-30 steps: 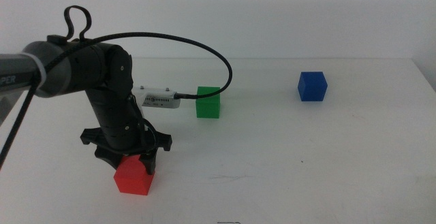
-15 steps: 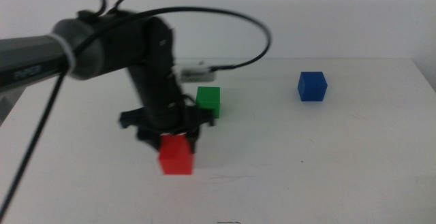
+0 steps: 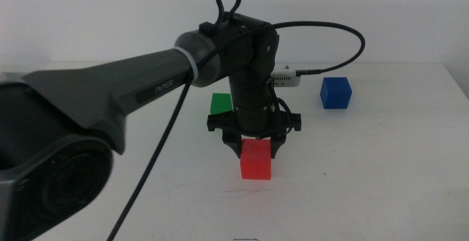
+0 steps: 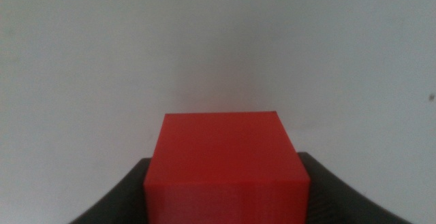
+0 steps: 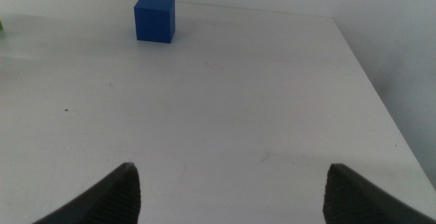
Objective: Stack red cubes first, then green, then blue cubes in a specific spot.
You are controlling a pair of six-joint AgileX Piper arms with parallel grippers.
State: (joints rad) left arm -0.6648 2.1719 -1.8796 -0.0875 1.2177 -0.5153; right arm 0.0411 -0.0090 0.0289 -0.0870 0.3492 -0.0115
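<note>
The left arm [image 3: 132, 80] reaches in from nine o'clock across the white worktop [image 3: 381, 182] and ends near the centre of the middle view, wrist pointing down. Its left pincer [image 3: 256, 151] is closed on the red cube [image 3: 256, 159], one dark jaw against each side. In the left wrist view the same red cube [image 4: 225, 166] fills the gap between the two jaws, its top face flat and level, with plain white worktop [image 4: 218, 47] beyond it. Whether the cube rests on the surface or hangs just above it, I cannot tell; a faint shadow lies under it.

The green cube [image 3: 220, 103] sits behind the arm, at about eleven o'clock from the red one, partly hidden by the wrist. The blue cube [image 3: 336, 92] stands alone at about two o'clock from the red cube, well apart from it and near the worktop's far edge. A small white box [image 3: 286, 75] with a black cable [image 3: 344, 39] rides on the arm just above the wrist.

The right pincer [image 5: 228, 183] waits out of the middle view. In its own wrist view the jaws stand wide apart with nothing between them, and the blue cube [image 5: 154, 19] lies far ahead, at about eleven o'clock.
</note>
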